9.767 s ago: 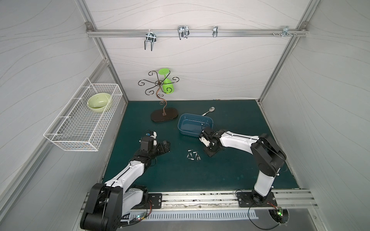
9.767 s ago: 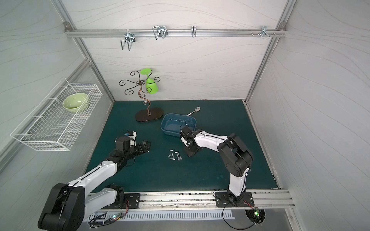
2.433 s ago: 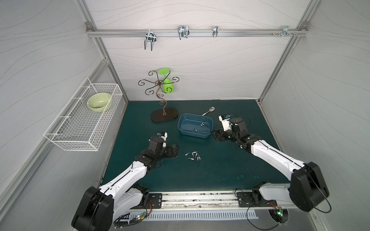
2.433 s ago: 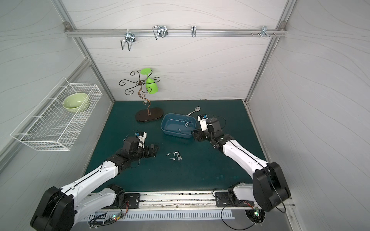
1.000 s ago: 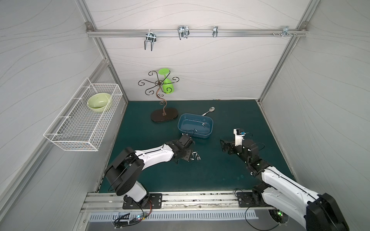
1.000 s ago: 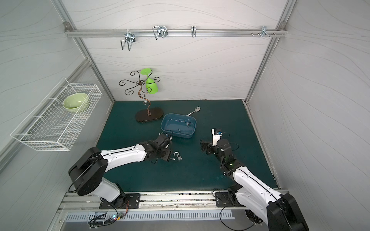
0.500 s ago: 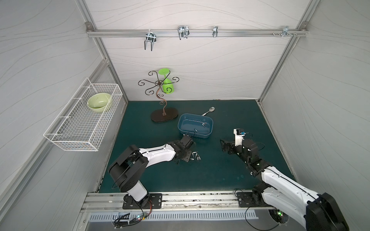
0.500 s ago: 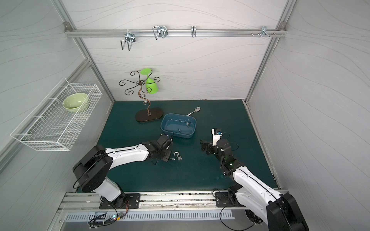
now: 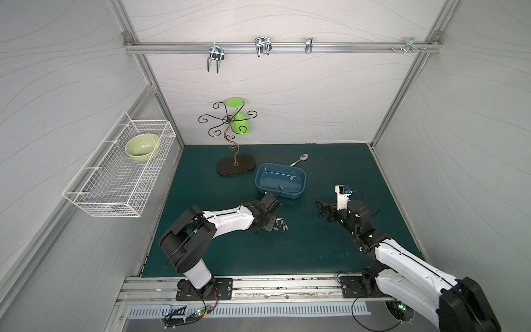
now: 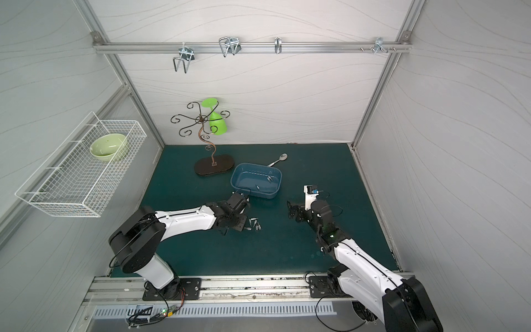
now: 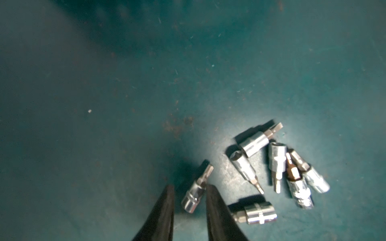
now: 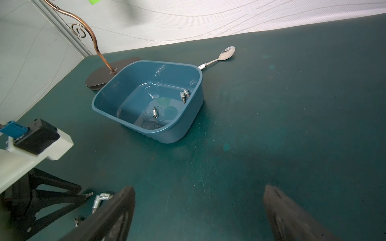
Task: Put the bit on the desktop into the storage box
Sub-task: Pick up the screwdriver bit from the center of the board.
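Note:
Several silver bits (image 11: 277, 164) lie in a loose heap on the dark teal desktop (image 9: 316, 253), seen in both top views (image 10: 254, 225). My left gripper (image 11: 189, 186) is down at the heap's edge (image 9: 271, 227). Its jaws stand narrowly open around one bit (image 11: 194, 197). One finger touches that bit and a small gap shows at the other finger (image 11: 165, 208). The blue storage box (image 9: 284, 195) sits just behind, with three bits (image 12: 155, 112) inside it. My right gripper (image 12: 199, 187) hovers wide open over bare desktop, to the right of the heap (image 9: 320, 211).
A spoon (image 9: 300, 159) lies behind the box. Left of the box is the dark base of a copper stand (image 9: 235, 166), which carries a green cup (image 9: 240, 125). A white wire basket (image 9: 120, 172) holding a green bowl (image 9: 142, 145) hangs on the left wall.
Over the last second the left jaws have narrowed around one bit at the heap's edge. The right arm has stayed still, jaws wide.

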Robot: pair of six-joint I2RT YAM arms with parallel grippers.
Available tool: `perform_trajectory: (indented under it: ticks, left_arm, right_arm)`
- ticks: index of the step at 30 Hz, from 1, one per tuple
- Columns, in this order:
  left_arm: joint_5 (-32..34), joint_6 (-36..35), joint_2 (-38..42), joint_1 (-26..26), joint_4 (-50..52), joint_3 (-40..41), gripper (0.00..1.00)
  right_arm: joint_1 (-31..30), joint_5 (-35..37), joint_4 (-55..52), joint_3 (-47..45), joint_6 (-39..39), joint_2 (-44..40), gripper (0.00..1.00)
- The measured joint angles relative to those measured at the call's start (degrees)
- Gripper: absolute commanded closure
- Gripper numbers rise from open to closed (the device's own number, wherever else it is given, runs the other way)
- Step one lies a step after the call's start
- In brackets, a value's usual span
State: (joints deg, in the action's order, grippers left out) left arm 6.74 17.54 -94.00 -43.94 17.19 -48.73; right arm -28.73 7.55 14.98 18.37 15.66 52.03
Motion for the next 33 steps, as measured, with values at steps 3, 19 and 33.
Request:
perform_trajectory:
  ticks: [3, 19, 33]
  left_arm:
    - [-0.02, 0.02, -0.07, 0.00, 0.02, 0.00, 0.77]
    - [0.02, 0.15, -0.79, 0.00, 0.04, -0.04, 0.86]
    - [2.80, 2.45, 5.11, 0.00, 2.67, -0.70, 0.98]
  right_arm:
    - [0.00, 0.00, 0.00, 0.00, 0.00, 0.00, 0.01]
    - [0.00, 0.00, 0.00, 0.00, 0.00, -0.02, 0.01]
    - [0.00, 0.00, -0.02, 0.00, 0.00, -0.20, 0.01]
